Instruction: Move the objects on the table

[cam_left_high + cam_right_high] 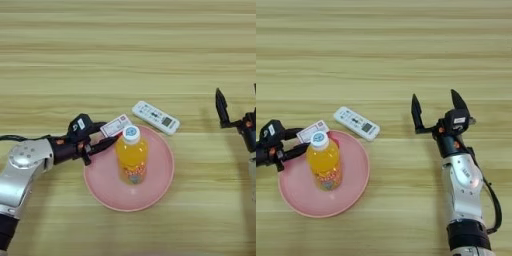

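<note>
Just right of my left pincer [102, 137], whose closed fingers pinch the packet [116, 125] at the plate's [160, 185] far-left rim, I see the bottle [132, 156] upright on the plate, while my right pincer [437, 107] gapes idle, well right.

Both arms had silver-grey forearm shells with black wrist sections – small orange accents near the joints. Left gripper [102, 136] and right gripper [438, 106] had black pointed fingers; a black cable ran alongside the right forearm.
</note>
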Available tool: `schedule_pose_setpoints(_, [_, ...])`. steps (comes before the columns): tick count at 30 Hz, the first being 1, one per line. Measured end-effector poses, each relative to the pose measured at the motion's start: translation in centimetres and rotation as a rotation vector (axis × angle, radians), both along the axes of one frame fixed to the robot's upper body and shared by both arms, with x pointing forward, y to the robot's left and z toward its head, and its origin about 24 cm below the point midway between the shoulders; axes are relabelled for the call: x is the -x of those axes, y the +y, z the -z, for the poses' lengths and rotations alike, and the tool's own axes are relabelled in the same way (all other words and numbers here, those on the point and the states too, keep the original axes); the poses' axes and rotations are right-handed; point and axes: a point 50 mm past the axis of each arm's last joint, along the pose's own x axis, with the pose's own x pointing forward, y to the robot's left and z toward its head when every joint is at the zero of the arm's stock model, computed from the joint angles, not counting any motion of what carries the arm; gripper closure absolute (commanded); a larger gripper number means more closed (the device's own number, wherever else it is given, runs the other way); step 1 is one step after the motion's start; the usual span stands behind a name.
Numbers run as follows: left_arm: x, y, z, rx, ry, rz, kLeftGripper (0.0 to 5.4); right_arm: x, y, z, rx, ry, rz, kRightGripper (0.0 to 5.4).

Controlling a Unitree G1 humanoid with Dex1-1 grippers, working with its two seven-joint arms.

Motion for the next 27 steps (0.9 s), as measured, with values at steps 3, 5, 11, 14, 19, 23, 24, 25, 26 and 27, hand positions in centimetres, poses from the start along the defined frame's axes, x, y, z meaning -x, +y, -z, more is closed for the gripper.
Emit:
schedule_pose_setpoints(3, [0.1, 0.2, 0.2, -0.012, -0.001, 0.021, 3.36, 0.0, 0.0, 0.0, 0.000, 0.000, 0.000, 0.00])
schedule_pose_setpoints(5, [-0.1, 0.3, 0.3, -0.016, -0.003, 0.031, 3.36, 0.0, 0.0, 0.0, 0.000, 0.000, 0.000, 0.00])
schedule_pose_setpoints(11, [-0.8, 0.3, 0.4, -0.020, -0.011, 0.046, 3.37, 0.1, 0.0, 0.0, 0.003, 0.000, 0.000, 0.00])
schedule_pose_setpoints(14, [-0.9, 0.2, 0.4, -0.020, -0.015, 0.052, 3.37, 0.1, 0.0, 0.0, 0.004, -0.002, 0.000, 0.00])
schedule_pose_setpoints(19, [-1.1, 0.1, 0.5, -0.020, -0.022, 0.064, 3.37, 0.1, 0.0, 0.0, 0.006, -0.002, -0.001, 0.00])
schedule_pose_setpoints(23, [-1.2, 0.0, 0.5, -0.018, -0.025, 0.069, 3.37, 0.1, 0.0, 0.0, 0.008, -0.002, -0.001, 0.00])
schedule_pose_setpoints(24, [-1.2, -0.1, 0.6, -0.016, -0.027, 0.070, 3.37, 0.1, 0.0, 0.0, 0.008, -0.002, -0.001, 0.00])
schedule_pose_setpoints(25, [-1.3, -0.1, 0.6, -0.015, -0.027, 0.070, 3.37, 0.1, 0.0, 0.0, 0.008, -0.002, -0.001, 0.00])
schedule_pose_setpoints(26, [-1.3, -0.1, 0.6, -0.014, -0.027, 0.070, 3.37, 0.1, 0.0, 0.0, 0.008, -0.002, -0.001, 0.00])
schedule_pose_setpoints(27, [-1.3, -0.1, 0.6, -0.012, -0.027, 0.069, 3.37, 0.1, 0.0, 0.0, 0.008, -0.002, -0.001, 0.00])
